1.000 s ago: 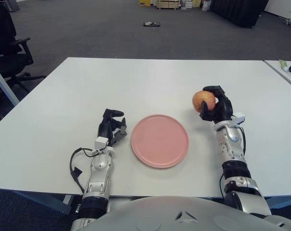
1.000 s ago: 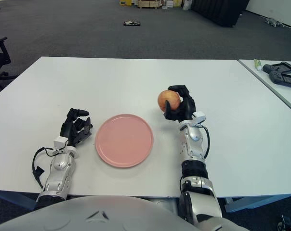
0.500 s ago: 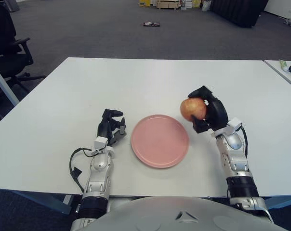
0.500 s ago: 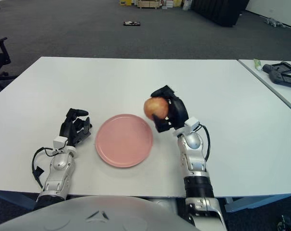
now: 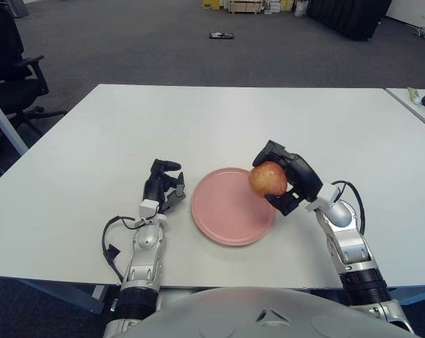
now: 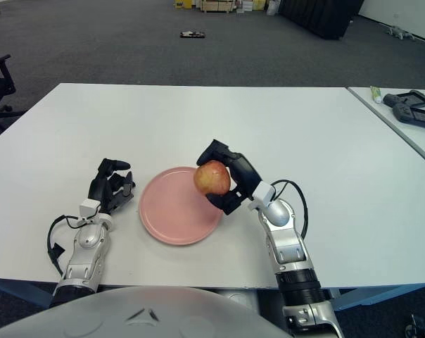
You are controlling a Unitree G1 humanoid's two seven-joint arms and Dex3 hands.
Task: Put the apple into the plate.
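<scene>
The left robot hand (image 5: pixel 162 189) sits idle on the tabletop (image 5: pixel 219 120) just left of the pink plate (image 5: pixel 223 211), fingers curled on nothing. The right robot hand (image 5: pixel 286 184), clamped on the apple (image 5: pixel 267 178), has swung in from the right; the apple now hangs above the plate's right edge, probably ready for lowering and release.
</scene>
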